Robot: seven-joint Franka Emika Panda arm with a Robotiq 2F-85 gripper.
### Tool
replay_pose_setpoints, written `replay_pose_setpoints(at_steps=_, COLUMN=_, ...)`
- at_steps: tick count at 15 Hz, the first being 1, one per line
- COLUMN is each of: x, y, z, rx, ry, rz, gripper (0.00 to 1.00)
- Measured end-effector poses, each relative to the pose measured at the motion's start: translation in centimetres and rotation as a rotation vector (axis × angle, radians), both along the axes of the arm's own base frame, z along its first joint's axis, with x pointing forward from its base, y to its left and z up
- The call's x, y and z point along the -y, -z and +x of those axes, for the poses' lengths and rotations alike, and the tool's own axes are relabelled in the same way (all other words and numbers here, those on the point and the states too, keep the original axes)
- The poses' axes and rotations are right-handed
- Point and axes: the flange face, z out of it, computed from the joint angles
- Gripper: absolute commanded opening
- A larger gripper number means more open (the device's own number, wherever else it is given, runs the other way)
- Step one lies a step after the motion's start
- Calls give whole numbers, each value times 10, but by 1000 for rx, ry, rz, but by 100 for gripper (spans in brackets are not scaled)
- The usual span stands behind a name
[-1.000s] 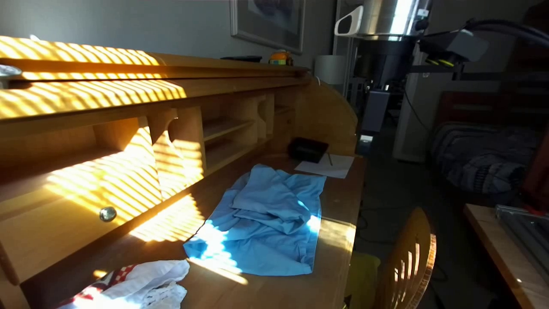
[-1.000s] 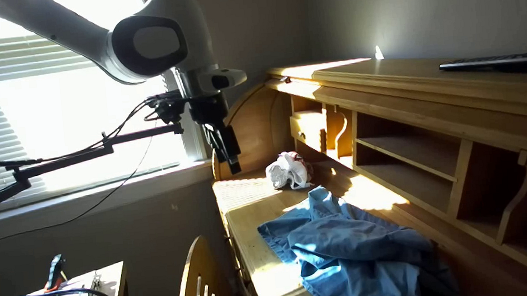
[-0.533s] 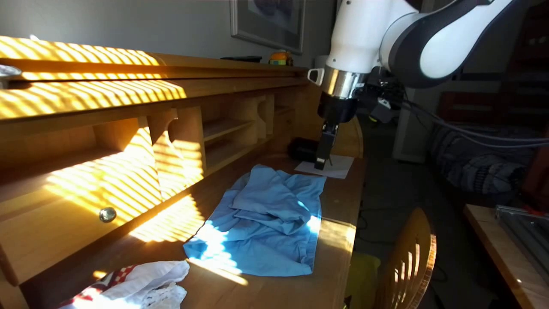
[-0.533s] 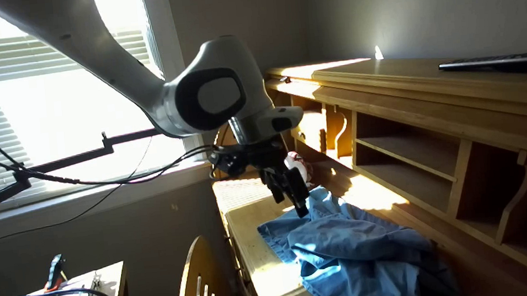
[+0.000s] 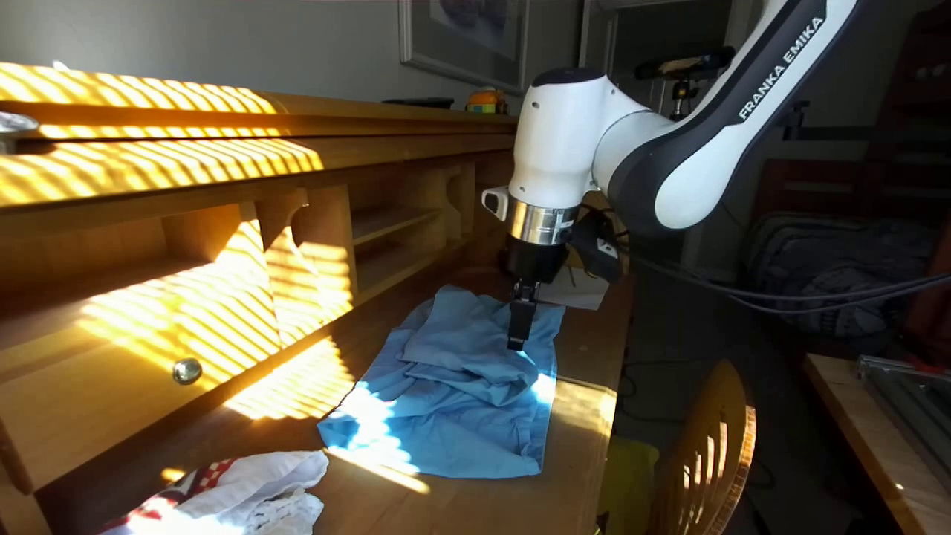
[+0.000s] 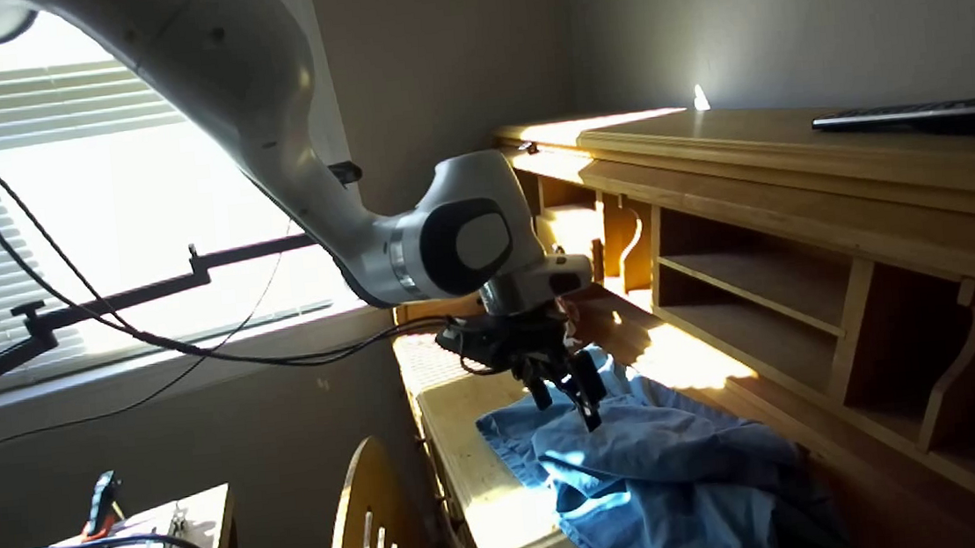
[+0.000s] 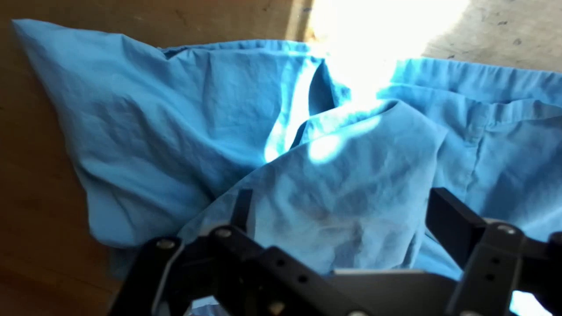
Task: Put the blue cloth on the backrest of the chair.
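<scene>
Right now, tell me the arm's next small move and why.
I'd probably lower the open jaws slightly into the blue cloth: in the wrist view they stand apart with its folds showing between them, unpinched. Whether the jaws touch it is unclear. The cloth lies rumpled on the desk, not on the chair's backrest, so getting a grasp seems the first need.

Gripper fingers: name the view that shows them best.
The wrist view: both fingers appear large and apart, the blue cloth visible between them. Both exterior views show the gripper smaller and dark; in an exterior view, only a single finger shows clearly.
</scene>
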Motion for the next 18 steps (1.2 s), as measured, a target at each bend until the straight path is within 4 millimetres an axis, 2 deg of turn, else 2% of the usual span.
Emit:
replay_pose_setpoints(at_steps=4, x=-18, y=25, z=18, rx=17, ry=39, rz=-11, gripper=100)
replay_pose_setpoints(at_steps=5, x=-21, y=32, z=21, rx=20, ry=56, rz=-16, gripper=75)
replay_pose_setpoints(at_steps=6, x=-24, y=38, z=24, rx=23, ry=69, rz=-22, gripper=74)
replay_pose_setpoints(at_steps=12, x=-31, y=75, z=34, rx=29, ry=139, rz=-67, gripper=30)
replay_pose_setpoints(at_steps=16, x=-38, y=73, z=40, rx=55, ry=178, rz=-87, gripper=3)
replay_pose_setpoints(at_steps=18, x=-43, y=70, z=42, rx=49, ry=207, rz=-109, gripper=0)
